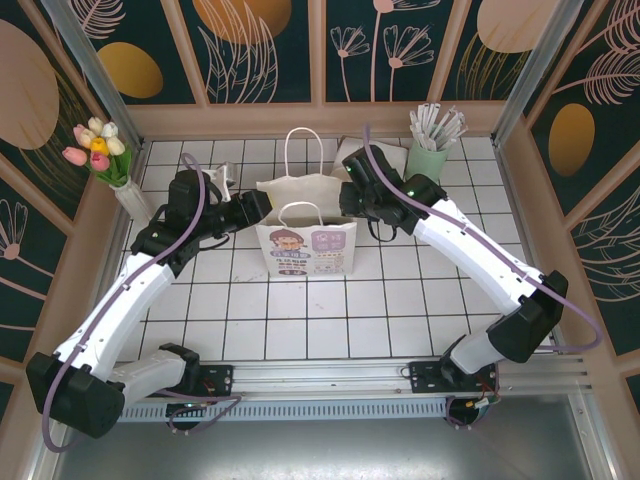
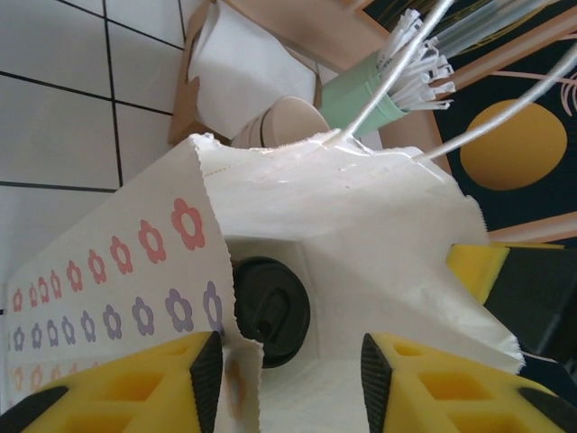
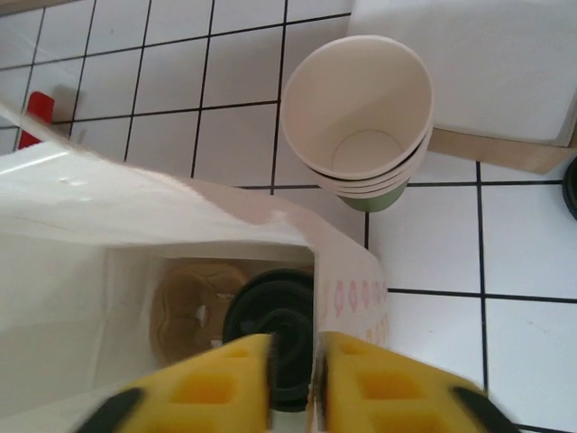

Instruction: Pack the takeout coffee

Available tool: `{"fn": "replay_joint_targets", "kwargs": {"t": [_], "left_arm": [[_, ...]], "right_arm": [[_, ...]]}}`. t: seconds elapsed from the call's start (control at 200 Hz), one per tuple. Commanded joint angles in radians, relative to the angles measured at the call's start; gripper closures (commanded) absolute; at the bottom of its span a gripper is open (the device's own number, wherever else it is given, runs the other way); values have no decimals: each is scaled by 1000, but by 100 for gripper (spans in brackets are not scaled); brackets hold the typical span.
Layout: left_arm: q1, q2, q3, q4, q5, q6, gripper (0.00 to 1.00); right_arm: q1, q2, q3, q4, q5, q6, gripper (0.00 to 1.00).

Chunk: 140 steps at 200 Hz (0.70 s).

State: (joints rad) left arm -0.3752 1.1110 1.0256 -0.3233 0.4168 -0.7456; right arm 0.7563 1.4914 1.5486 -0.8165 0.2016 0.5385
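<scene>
The takeout coffee (image 2: 270, 311) sat inside the white paper bag (image 1: 305, 245), its dark lid facing up, on the bag's floor. The left gripper (image 2: 290, 379) hung over the bag's mouth with its jaws spread well apart, gripping nothing. The right gripper (image 3: 297, 379) straddled the bag's opposite wall, fingers a narrow gap apart, released. A stack of empty paper cups (image 3: 356, 117) stood just beside the bag.
</scene>
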Motion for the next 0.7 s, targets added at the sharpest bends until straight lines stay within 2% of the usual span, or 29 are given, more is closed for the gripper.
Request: {"fn": "replay_joint_targets", "kwargs": {"t": [0.0, 0.065, 0.135, 0.195, 0.285, 0.405, 0.43, 0.545, 0.631, 0.696], "left_arm": [[-3, -17, -10, 58, 40, -10, 50], [-2, -20, -11, 58, 45, -4, 48], [-4, -18, -17, 76, 110, -14, 47], [-4, -17, -25, 97, 176, -28, 45], [-4, -29, -39, 82, 175, -20, 41], [-5, -30, -59, 99, 242, -30, 39], [-5, -30, -78, 115, 262, -40, 39], [-7, -39, -96, 133, 281, -53, 37], [-7, -44, -90, 132, 273, -43, 35], [-7, -48, -73, 103, 214, -23, 30]], "right_arm": [[-6, -40, 10, 40, 10, -56, 59], [-6, -71, 10, 76, 8, -93, 50], [-6, -111, 7, 114, 15, -130, 29], [-14, -154, -11, 165, 24, -171, 28], [-45, -233, -72, 277, 37, -210, 24], [-121, -316, -164, 430, 29, -240, 9], [-136, -327, -176, 453, 32, -243, 2], [-204, -345, -210, 503, 51, -240, 1], [-315, -333, -221, 496, 39, -206, 1], [-398, -319, -223, 484, -19, -180, 1]]}}
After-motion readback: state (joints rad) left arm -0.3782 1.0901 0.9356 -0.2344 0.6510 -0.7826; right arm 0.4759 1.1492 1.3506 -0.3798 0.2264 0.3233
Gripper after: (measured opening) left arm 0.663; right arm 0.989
